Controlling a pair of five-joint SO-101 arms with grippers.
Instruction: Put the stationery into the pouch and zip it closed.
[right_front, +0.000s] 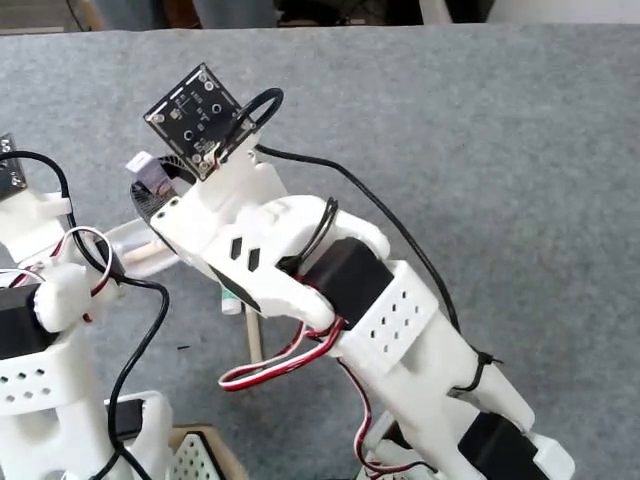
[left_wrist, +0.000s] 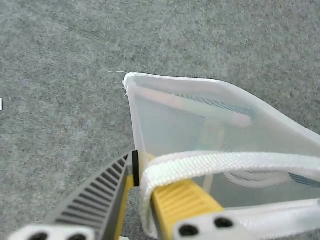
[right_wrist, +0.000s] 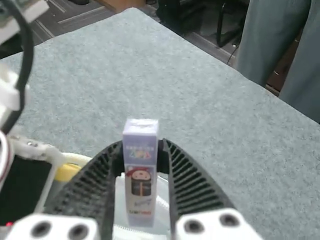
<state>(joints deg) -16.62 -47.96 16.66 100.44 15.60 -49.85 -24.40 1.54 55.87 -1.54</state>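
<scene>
Mat: we saw grey felt (right_front: 480, 150) covering the table under both arms.
Pouch: we found the see-through white pouch (left_wrist: 200, 125) low over the mat between the two arms, gripped at one end.
Pen: through the pouch wall we made out a long pale pen (left_wrist: 200, 107) lying inside; what else was in there we could not tell.
Box: we saw a small lavender box (right_wrist: 141, 137) held upright just above the pouch, its top end poking past the fingertips.
Right gripper: its black jaws (right_wrist: 141, 147) were clamped on the box's two sides.
Left gripper: its jaws (left_wrist: 137, 168), one grey and one yellow, were pinched on the pouch's edge, next to the white strap.
Stick: we noted a thin wooden stick (right_front: 253, 335) lying on the mat beneath the right arm.
Tube: a white-and-green tube (right_front: 230, 298) lay just beside the stick's far end, partly hidden by that arm.
</scene>
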